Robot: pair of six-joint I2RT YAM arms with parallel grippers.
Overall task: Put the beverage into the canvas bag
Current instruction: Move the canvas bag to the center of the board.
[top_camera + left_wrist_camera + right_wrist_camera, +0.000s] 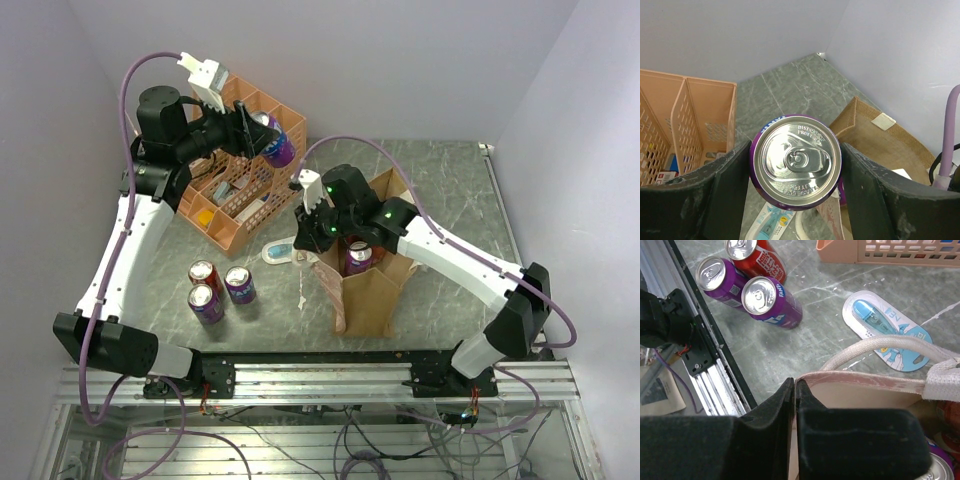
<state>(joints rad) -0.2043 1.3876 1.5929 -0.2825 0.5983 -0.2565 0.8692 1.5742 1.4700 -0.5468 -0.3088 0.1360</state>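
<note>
My left gripper (266,136) is shut on a purple beverage can (279,141), held in the air over the orange organiser. In the left wrist view the can's silver top (797,160) sits between both black fingers (727,182). The tan canvas bag (375,285) stands upright at the table's middle, below and to the right of the can, with another purple can (358,257) inside it. My right gripper (794,382) is shut on the bag's pinkish left rim (865,384), next to a white strap handle (880,346).
An orange mesh organiser (240,185) stands at the back left. Two purple cans (772,302) (720,277) and a red one (755,255) stand near the front left. A blue blister pack (887,330) lies left of the bag. The metal rail (330,380) runs along the front edge.
</note>
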